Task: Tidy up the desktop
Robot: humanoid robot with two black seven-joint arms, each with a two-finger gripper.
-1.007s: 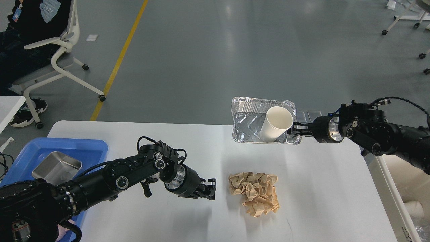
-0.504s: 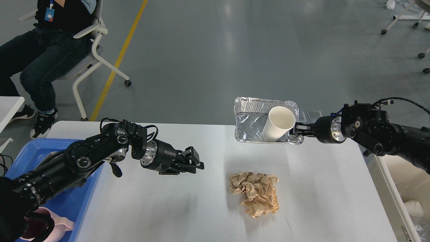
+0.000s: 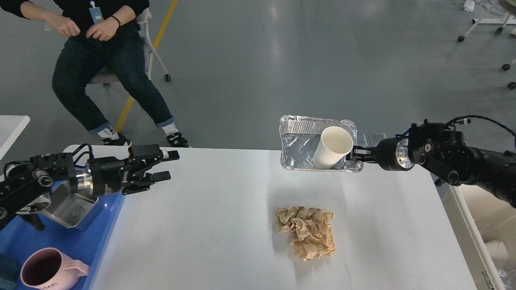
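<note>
The white desktop [image 3: 209, 225] fills the lower view. A crumpled brown paper ball [image 3: 306, 231] lies on it right of centre. My right gripper [image 3: 355, 156] is shut on the right rim of a foil tray [image 3: 300, 145], held above the desktop's far edge. A white paper cup [image 3: 331, 147] leans inside the tray. My left gripper [image 3: 167, 165] is open and empty, over the desktop's left edge.
A blue tray [image 3: 86, 249] at the left holds a steel box [image 3: 68, 205] and a pink mug [image 3: 44, 270]. A seated person [image 3: 105, 64] is beyond the far left corner. A white bin [image 3: 487, 225] stands right of the desktop.
My left arm has drawn back to the left, from near the paper ball to the desktop's left edge. The right gripper and foil tray have barely moved. The person has rolled to the right.
</note>
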